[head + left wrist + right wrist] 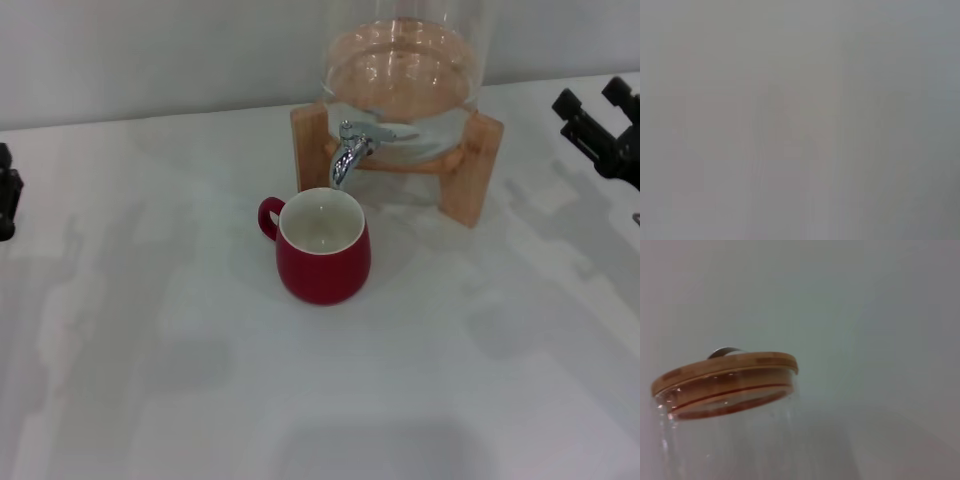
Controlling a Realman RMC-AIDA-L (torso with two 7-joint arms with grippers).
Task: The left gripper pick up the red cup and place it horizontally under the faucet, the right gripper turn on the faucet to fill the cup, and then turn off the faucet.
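Red cup (323, 247), glossy ceramic mug, upright at frame centre just below chrome faucet (349, 150); right gripper (601, 130), upper right, likely next; fingers open, left gripper (8, 192) finger spacing can't tell.

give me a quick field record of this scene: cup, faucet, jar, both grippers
red cup: upright on the table, mouth below the spout, handle toward robot's left
faucet: chrome, on the glass jar, no water seen flowing
jar stand: wooden
jar lid: wooden, on
left gripper: at left edge, away from cup
right gripper: at right edge, clear of faucet
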